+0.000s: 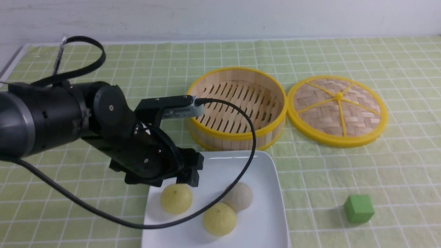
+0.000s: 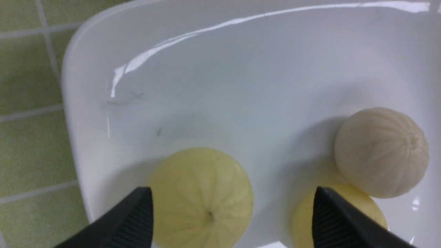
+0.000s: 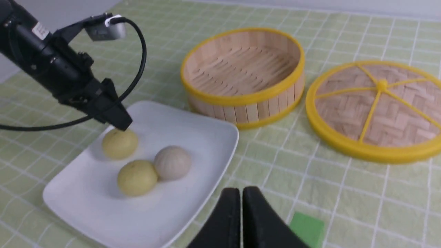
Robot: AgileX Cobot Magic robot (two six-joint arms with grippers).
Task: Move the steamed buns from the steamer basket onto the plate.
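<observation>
Three steamed buns lie on the white plate [image 1: 262,165]: a pale yellow one [image 1: 176,198] at its left, a second yellow one [image 1: 219,218] at the front, and a greyish-beige one [image 1: 238,196] touching that one. My left gripper [image 1: 172,181] hangs open just over the left yellow bun [image 2: 201,193], one finger on each side and nothing gripped. The steamer basket [image 1: 237,134] behind the plate is empty. My right gripper [image 3: 240,191] is shut on nothing, above the cloth to the right of the plate, and is out of the front view.
The flat woven lid [image 1: 337,110] lies right of the basket. A small green cube [image 1: 359,208] sits on the checked cloth right of the plate. The left arm's black cable [image 1: 253,144] loops over the basket's near wall and the plate.
</observation>
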